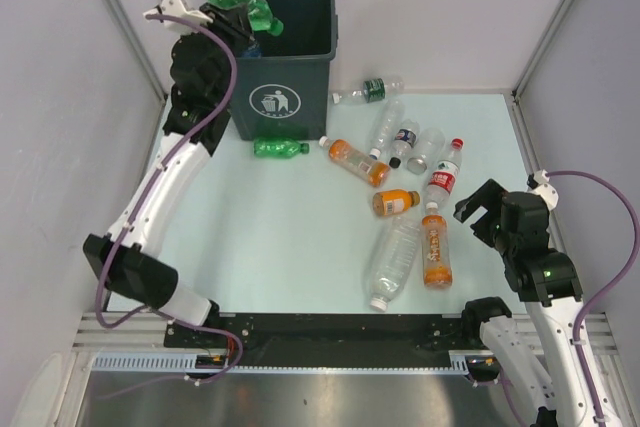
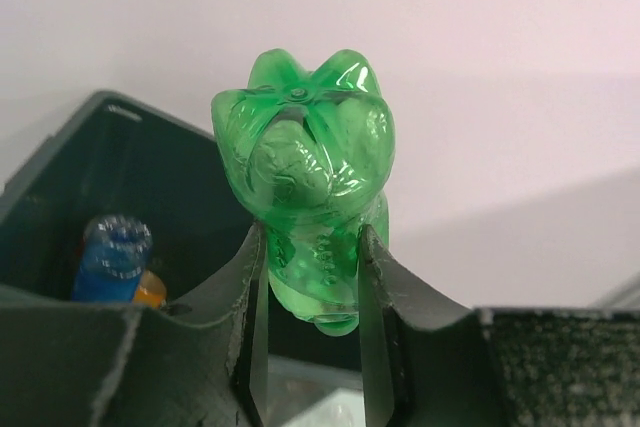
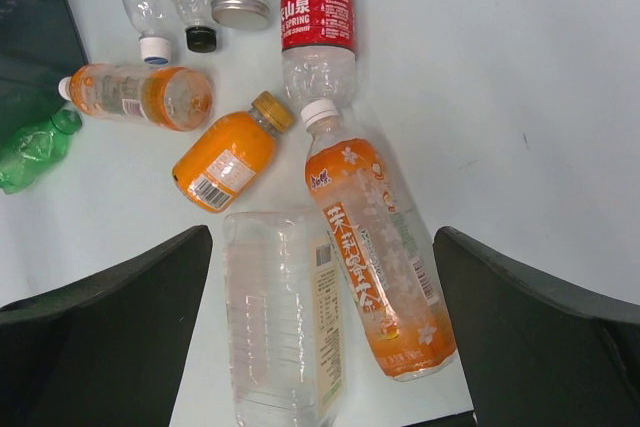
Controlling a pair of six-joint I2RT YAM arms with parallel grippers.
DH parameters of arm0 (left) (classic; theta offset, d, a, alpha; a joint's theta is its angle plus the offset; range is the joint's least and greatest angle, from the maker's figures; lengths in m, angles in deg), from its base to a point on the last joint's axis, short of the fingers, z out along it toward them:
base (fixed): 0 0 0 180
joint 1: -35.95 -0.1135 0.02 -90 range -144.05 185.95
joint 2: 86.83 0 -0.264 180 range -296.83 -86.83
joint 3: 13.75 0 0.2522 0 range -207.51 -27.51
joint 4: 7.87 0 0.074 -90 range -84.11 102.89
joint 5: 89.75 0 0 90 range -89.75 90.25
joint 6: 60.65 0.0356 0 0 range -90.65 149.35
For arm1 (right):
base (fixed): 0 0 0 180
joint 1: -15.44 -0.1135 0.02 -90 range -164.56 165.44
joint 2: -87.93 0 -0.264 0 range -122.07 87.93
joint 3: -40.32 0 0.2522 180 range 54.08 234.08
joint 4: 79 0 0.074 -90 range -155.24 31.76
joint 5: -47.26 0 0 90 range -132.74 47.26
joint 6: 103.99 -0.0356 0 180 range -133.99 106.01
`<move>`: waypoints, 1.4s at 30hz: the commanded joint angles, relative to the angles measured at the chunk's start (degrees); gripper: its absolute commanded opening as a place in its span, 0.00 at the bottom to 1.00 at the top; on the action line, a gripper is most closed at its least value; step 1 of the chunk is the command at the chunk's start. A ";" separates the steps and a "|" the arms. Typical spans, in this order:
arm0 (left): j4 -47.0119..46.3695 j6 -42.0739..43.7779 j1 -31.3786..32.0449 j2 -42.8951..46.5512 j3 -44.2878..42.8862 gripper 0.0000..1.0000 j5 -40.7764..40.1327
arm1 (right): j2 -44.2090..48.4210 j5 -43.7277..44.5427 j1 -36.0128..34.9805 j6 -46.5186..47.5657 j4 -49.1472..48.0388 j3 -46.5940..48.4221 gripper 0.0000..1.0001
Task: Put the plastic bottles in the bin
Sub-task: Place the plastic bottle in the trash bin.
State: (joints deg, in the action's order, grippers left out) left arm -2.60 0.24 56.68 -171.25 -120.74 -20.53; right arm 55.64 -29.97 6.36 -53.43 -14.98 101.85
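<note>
Green bottle (image 2: pixel 305 177) clamped between left fingers (image 2: pixel 238 299), above bin (image 1: pixel 285 97)

Lighting is bright, even and diffuse, apparently from overhead. Shadows under the bottles (image 1: pixel 400 257) on the table (image 1: pixel 290 237) are soft and short. In the left wrist view the green bottle (image 2: pixel 305 177) carries small glare spots, and the near foreground is blurred. The overhead and right wrist views are sharp.
</note>
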 commanded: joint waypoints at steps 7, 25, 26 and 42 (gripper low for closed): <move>-0.85 -3.95 -7.19 -16.89 -16.79 0.34 7.50 | 0.22 -0.47 0.12 -0.46 -0.34 1.19 0.99; 12.54 1.86 -7.99 -0.59 -7.89 1.00 8.55 | -2.24 -1.53 0.20 -0.46 -1.48 1.36 0.97; 12.19 2.29 -7.99 1.61 -5.41 1.00 9.43 | -2.33 -1.44 0.12 -0.20 -1.48 1.36 0.97; 20.09 5.55 -7.90 32.56 35.54 1.00 17.43 | -7.25 0.77 0.12 0.51 -3.67 -1.88 0.99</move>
State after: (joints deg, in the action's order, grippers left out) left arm 14.18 3.22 48.88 -141.86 -91.39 -5.60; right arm 49.85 -29.64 6.36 -52.97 -15.30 101.63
